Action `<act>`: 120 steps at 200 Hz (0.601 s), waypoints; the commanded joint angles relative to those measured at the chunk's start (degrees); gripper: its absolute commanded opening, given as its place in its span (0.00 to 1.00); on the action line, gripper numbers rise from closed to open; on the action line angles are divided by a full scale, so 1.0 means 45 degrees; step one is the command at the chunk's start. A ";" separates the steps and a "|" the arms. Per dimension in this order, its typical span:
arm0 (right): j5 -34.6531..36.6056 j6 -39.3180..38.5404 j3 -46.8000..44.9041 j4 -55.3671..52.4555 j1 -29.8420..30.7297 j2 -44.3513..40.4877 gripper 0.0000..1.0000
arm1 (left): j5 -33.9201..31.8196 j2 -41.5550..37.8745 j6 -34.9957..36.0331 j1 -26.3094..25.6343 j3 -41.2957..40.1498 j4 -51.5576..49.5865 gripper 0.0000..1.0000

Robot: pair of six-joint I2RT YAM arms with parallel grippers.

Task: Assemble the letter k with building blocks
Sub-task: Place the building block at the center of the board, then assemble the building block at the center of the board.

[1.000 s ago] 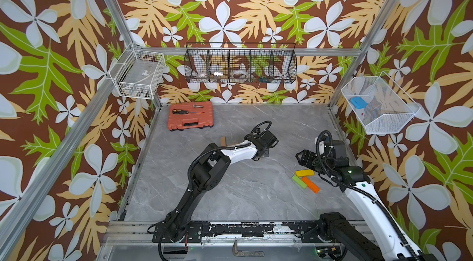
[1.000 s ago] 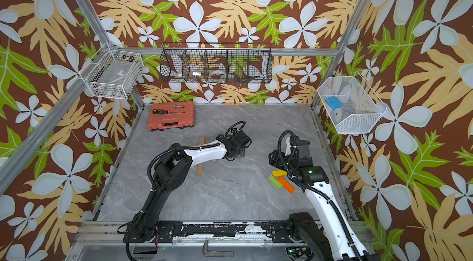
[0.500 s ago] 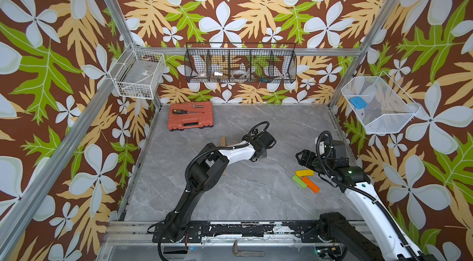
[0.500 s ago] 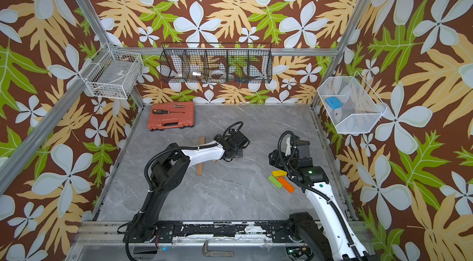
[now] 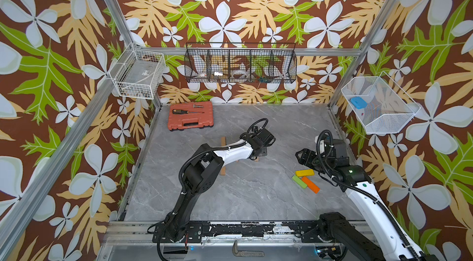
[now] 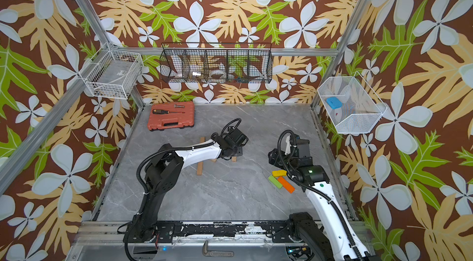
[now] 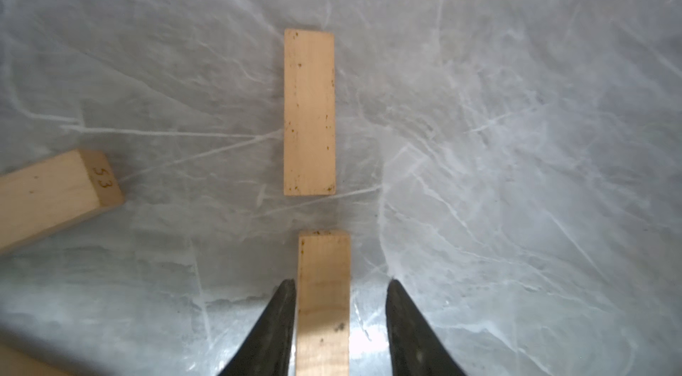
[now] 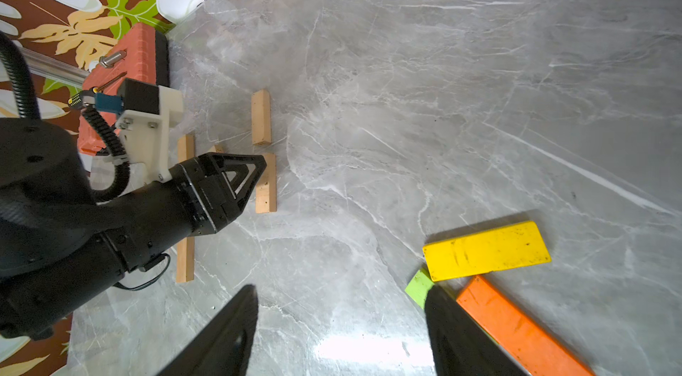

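The K stands partly laid, left gripper [image 7: 341, 282] spread around a wooden plank [image 7: 323, 304], right gripper [image 8: 339, 289] spread and empty, coloured blocks [image 5: 304, 172] unused at the table's [image 5: 256, 195] 4 o'clock.

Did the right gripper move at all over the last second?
No. In both top views the right gripper keeps the same spot, with the same small gap to the yellow block, which has not shifted either.

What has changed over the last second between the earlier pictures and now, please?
The left pincer has opened, letting go of the plain wooden plank, which lies flat on the table between the jaws, a gap on one side. The left arm edged slightly to its left. The right pincer, open and empty, and the yellow block, green block and orange block beside it stayed put.
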 commanded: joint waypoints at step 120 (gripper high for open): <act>0.5728 0.1451 0.5976 -0.1073 0.7862 0.9872 0.59 | 0.5513 -1.1643 0.5621 0.8073 -0.9041 0.3636 0.42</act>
